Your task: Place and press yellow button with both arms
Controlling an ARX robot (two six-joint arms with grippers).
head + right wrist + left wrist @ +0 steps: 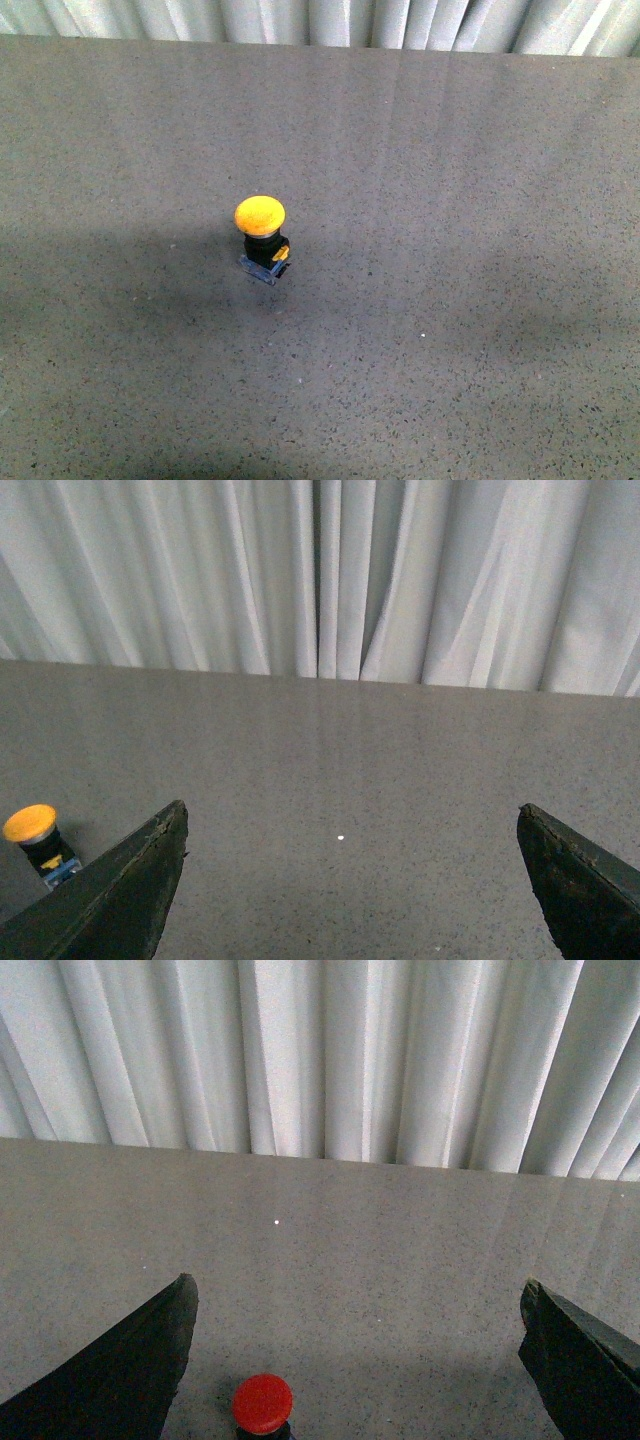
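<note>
The yellow button [261, 222] stands upright on the grey table [450, 300], a domed yellow cap on a black body with a clear base and a small yellow tab. Neither arm shows in the front view. In the right wrist view the yellow button [31, 827] sits outside the open right gripper [352, 808], beyond one finger [130, 890]. The left gripper [356, 1282] is open and empty, and the yellow button is out of its view.
A red-capped button [263, 1402] stands on the table at the edge of the left wrist view, between the left fingers but nearer one of them. A white pleated curtain [320, 22] hangs behind the table's far edge.
</note>
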